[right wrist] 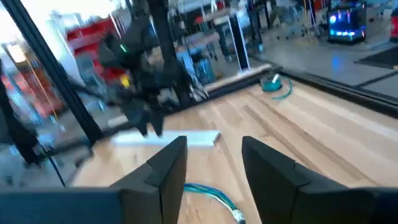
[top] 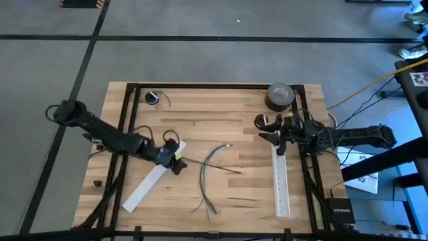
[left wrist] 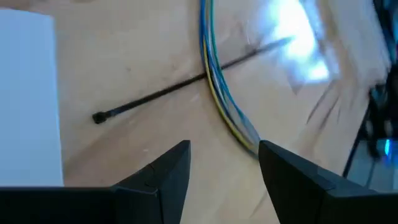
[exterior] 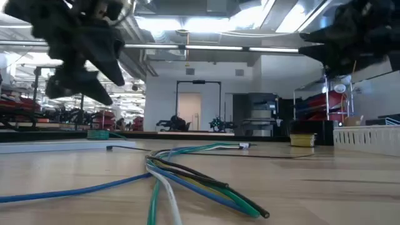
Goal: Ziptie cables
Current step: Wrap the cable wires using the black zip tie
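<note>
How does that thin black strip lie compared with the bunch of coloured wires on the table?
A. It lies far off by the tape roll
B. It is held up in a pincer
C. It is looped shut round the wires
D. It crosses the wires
D: the ziptie lies flat and straight on the table, crossing the cables, ahead of the open left pincer.

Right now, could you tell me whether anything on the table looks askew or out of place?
Only slightly: the left white strip lies diagonally, while the right white strip runs straight. The ziptie lies across the cables, not yet looped. Nothing looks damaged.
</note>
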Motion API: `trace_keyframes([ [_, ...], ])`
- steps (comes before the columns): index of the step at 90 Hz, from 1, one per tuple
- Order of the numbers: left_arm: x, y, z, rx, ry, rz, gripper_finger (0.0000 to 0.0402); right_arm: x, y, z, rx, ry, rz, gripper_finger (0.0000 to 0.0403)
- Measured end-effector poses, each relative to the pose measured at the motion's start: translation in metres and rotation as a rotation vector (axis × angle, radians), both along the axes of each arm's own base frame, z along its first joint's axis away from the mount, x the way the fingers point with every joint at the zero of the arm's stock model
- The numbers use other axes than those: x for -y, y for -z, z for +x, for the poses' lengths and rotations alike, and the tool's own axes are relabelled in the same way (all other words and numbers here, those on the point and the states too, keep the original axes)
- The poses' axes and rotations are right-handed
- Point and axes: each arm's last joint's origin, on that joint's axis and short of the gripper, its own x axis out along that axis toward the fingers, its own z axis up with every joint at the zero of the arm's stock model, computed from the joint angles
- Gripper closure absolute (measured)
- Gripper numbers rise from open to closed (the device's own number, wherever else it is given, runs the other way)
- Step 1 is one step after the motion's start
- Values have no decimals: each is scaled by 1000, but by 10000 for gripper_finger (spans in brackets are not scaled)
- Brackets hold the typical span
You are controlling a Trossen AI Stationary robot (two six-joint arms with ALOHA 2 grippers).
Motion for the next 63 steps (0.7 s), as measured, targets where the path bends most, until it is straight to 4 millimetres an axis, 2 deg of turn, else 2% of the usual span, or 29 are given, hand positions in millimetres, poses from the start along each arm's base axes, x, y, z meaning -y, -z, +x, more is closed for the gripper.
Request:
trace_keyframes([
  [7,5,3,-1,8,-63,-30,226,-1,-8,13,-84,-31,-39,260],
  [18,9,10,-1,-17,-111,-62,226,-2,-7,32,-260,-84,-77,260],
  [43,-1,36,11,-94,-262,-83,226,-18,23,66,-509,-230,-158,260],
  [63,7,60,22,-65,-371,-128,226,-38,41,82,-609,-292,-294,260],
])
